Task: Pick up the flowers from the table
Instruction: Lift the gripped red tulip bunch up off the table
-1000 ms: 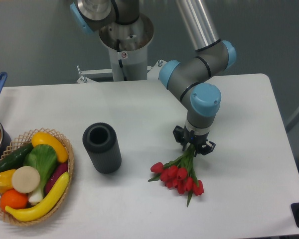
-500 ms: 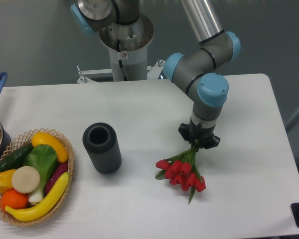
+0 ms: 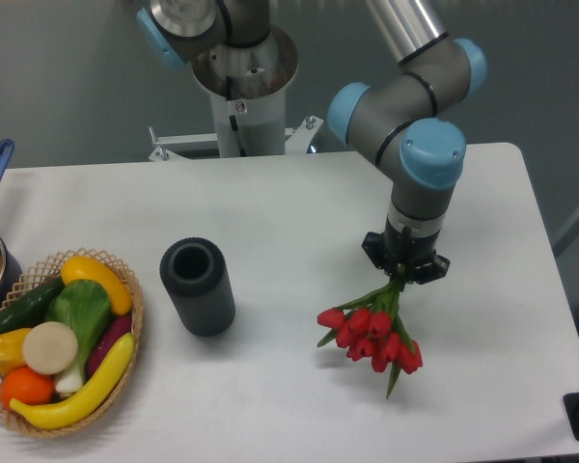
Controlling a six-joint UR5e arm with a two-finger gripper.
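A wicker basket (image 3: pixel 125 367) of colourful vegetables sits at the left edge of the white table (image 3: pixel 270 212), a dark cylinder (image 3: pixel 198 286) upright beside it. Farther right, the gripper (image 3: pixel 403 273) pinches the green stems of the flowers (image 3: pixel 372 335), whose red buds hang below it, over the table's right half.

Pincer (image 3: pixel 404 273) is clamping the stems of the flowers (image 3: pixel 372 333), red buds hanging down-left over the white desk (image 3: pixel 289 212). Dark cylinder (image 3: pixel 197 286) is standing left; veg basket (image 3: pixel 58 342) is sitting at far left.
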